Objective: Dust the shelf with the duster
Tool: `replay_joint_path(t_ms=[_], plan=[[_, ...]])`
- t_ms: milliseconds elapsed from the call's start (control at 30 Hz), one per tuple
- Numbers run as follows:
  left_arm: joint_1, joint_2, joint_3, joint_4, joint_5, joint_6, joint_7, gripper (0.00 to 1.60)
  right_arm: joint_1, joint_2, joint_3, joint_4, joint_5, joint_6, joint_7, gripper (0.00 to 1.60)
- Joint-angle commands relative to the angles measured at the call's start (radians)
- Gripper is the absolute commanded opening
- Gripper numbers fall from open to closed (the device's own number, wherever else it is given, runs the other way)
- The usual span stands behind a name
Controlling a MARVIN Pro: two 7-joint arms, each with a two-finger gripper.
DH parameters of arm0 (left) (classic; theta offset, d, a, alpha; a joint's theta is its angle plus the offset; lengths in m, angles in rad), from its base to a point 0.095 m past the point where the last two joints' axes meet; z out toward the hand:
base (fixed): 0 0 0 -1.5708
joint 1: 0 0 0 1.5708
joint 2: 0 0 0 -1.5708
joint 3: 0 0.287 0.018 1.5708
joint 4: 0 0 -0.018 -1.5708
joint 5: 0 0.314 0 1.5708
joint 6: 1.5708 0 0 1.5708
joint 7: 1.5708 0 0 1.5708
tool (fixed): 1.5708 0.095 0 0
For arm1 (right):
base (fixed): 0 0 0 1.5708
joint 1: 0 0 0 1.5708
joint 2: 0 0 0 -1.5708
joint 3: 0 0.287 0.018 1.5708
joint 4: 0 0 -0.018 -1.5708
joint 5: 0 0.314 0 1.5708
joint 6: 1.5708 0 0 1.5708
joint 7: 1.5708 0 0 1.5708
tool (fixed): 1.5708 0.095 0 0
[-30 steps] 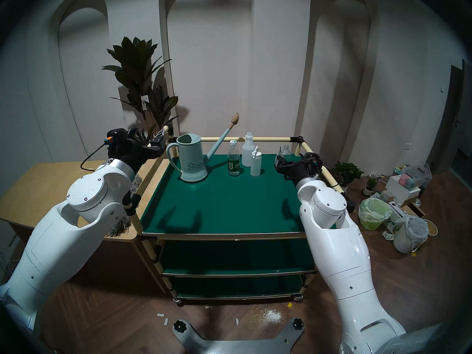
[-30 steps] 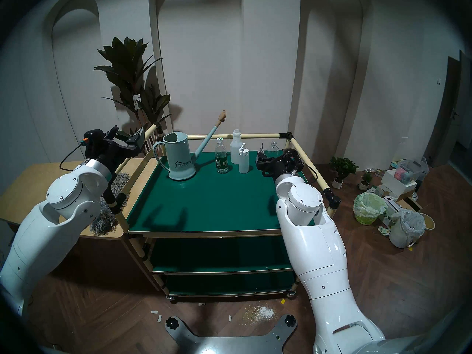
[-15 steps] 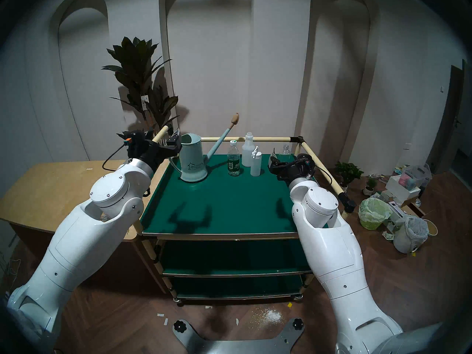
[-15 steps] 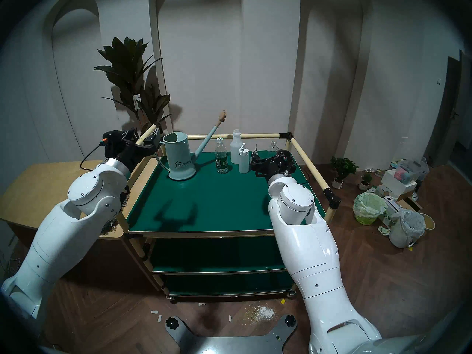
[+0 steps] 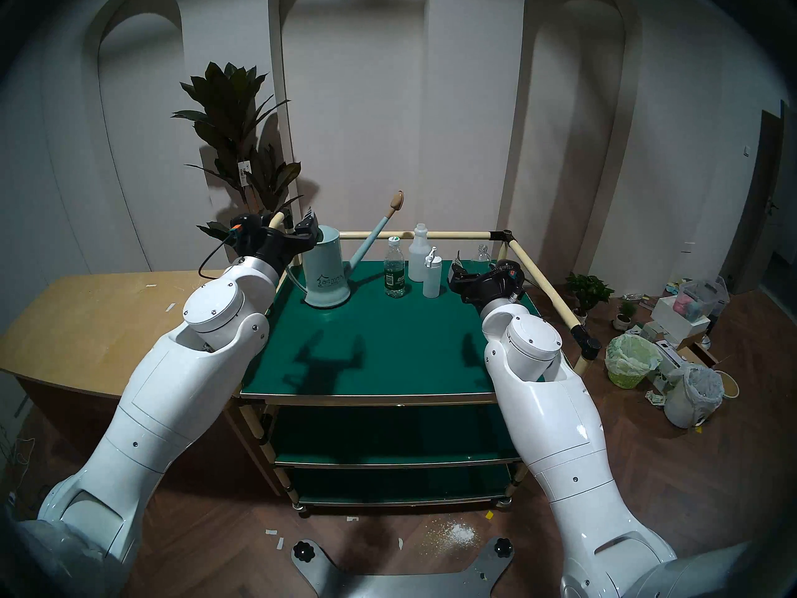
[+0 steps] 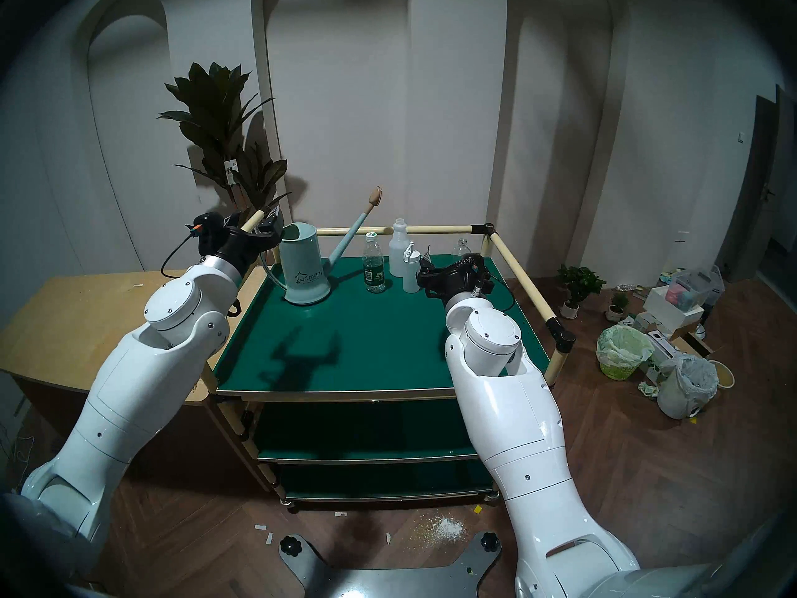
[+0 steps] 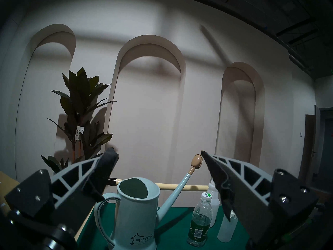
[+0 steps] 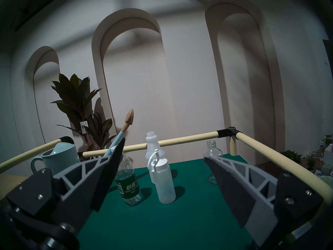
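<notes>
The shelf [image 5: 409, 347] is the dark-green top tier of a cart with cream rails. The duster is hidden behind my left arm, which reaches across the tan table's near corner. My left gripper [image 5: 297, 228] hangs open and empty over the shelf's left rail, just in front of the handle of a pale-blue watering can [image 5: 325, 269]. In the left wrist view the left gripper [image 7: 158, 153] frames the can's rim and spout. My right gripper [image 5: 457, 267] is open and empty above the shelf's back right. In the right wrist view it [image 8: 164, 148] faces the bottles.
A green-labelled water bottle [image 5: 394, 273], two white plastic bottles [image 5: 417, 258] [image 5: 432, 278] and a small glass bottle [image 5: 483, 254] stand along the shelf's back. The tan table [image 5: 86, 308] adjoins the cart's left. A tall plant [image 5: 237, 131] stands behind. Bins and boxes [image 5: 673, 360] litter the floor at right.
My left arm swung right from over the table to the shelf's left rail and now covers the duster. My right arm shifted left over the shelf. Both grippers stayed open.
</notes>
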Motion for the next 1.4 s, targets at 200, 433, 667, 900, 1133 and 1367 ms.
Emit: replay_joint_path(t_ms=[200, 433, 667, 900, 1133, 1367], plan=[[-0.180, -0.168, 0.046, 0.175, 0.090, -0.012, -0.007, 1.60, 0.097, -0.020, -0.018, 0.078, 0.003, -0.026, -0.003, 1.60], [-0.219, -0.220, 0.058, 0.276, 0.149, -0.034, -0.006, 1.60, 0.163, -0.006, -0.022, 0.172, 0.002, -0.045, 0.017, 1.60], [-0.188, -0.224, 0.081, 0.230, 0.215, -0.061, 0.084, 1.60, 0.217, 0.001, -0.032, 0.259, -0.009, -0.094, 0.057, 1.60], [-0.080, -0.214, 0.125, 0.122, 0.253, -0.062, 0.152, 1.60, 0.238, 0.010, -0.038, 0.306, -0.017, -0.128, 0.086, 1.60], [0.031, -0.148, 0.136, 0.046, 0.295, -0.008, 0.266, 1.60, 0.255, 0.012, -0.051, 0.344, -0.019, -0.184, 0.128, 1.60], [0.062, -0.115, 0.102, 0.015, 0.238, -0.011, 0.237, 1.60, 0.247, 0.014, -0.043, 0.352, -0.011, -0.224, 0.146, 1.60]])
